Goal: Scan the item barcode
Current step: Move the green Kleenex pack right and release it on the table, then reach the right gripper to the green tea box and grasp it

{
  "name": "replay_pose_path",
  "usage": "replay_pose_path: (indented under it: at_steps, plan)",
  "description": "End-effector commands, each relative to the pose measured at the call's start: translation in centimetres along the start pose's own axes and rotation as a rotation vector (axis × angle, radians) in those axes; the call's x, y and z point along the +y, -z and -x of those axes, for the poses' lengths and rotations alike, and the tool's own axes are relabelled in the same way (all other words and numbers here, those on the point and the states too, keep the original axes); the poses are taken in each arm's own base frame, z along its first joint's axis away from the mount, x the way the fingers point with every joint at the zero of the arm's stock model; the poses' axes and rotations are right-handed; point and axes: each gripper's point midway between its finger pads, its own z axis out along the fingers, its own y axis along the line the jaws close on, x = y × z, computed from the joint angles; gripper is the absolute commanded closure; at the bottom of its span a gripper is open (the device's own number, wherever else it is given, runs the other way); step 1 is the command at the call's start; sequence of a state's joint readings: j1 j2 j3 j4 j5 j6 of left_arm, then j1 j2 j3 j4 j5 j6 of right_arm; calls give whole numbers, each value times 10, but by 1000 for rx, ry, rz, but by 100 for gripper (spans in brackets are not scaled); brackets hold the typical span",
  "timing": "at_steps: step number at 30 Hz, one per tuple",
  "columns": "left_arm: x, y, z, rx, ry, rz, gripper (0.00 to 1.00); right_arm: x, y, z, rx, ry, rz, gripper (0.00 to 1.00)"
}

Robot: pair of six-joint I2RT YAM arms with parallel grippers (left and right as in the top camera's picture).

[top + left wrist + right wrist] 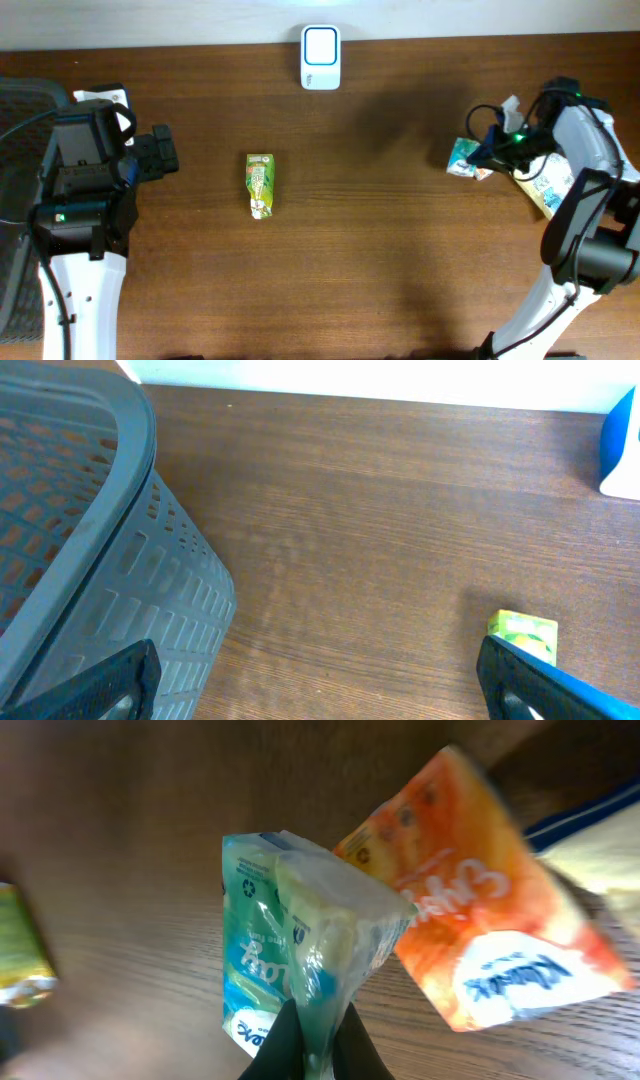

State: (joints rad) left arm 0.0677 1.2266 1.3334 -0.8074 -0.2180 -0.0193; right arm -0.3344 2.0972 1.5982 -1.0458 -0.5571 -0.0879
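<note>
The table (400,260) is dark brown wood with thin lines running along it. Past its far edge there is a plain white strip (150,20), and it is hard to tell if that is a wall. A grey plastic basket (70,550) full of little holes stands at the left, and the light is soft, with faint shadows on the wood

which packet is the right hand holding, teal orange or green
The teal packet: the right hand pinches its clear edge. The orange packet sits ungripped beside it; the green packet lies alone mid-table.
</note>
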Motion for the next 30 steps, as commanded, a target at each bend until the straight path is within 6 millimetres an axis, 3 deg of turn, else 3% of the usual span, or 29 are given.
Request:
replay_pose_path:
  at_steps: [1,3,4,5,6,8,11,13,14,16,17,19,22,24,27,30]
  plan:
    - [3,5,5,-18,-2,9,1,2,28,15,-90,11,81,96]
    - [3,5,5,-18,-2,9,1,-8,34,21,-125,3,71,93]
    - [3,5,5,-18,-2,9,1,-11,34,23,-131,7,56,84]
    - [3,5,5,-18,-2,9,1,-16,34,24,-135,0,31,54]
    - [3,5,5,-18,-2,9,1,-23,34,26,-142,-28,-7,33]
    - [3,5,5,-18,-2,9,1,-24,41,35,-175,-33,-19,1]
    - [3,5,5,-18,-2,9,1,-10,76,50,-212,-52,-28,1]
    - [3,5,5,-18,-2,9,1,22,101,53,-199,-15,-56,1]
    - [3,5,5,-18,-2,9,1,45,102,49,-172,15,-48,1]
    - [3,5,5,-18,-2,9,1,92,81,39,-111,94,22,1]
    - [3,5,5,-18,-2,9,1,126,62,29,-63,158,73,1]
    - [3,5,5,-18,-2,9,1,173,34,13,-8,271,101,1]
    - [3,5,5,-18,-2,9,1,255,-20,-34,102,482,142,4]
    - [3,5,5,-18,-2,9,1,292,-55,-63,146,571,129,8]
    - [3,5,5,-18,-2,9,1,322,-125,-96,118,504,-65,10]
    - [3,5,5,-18,-2,9,1,352,-167,-126,61,515,-119,17]
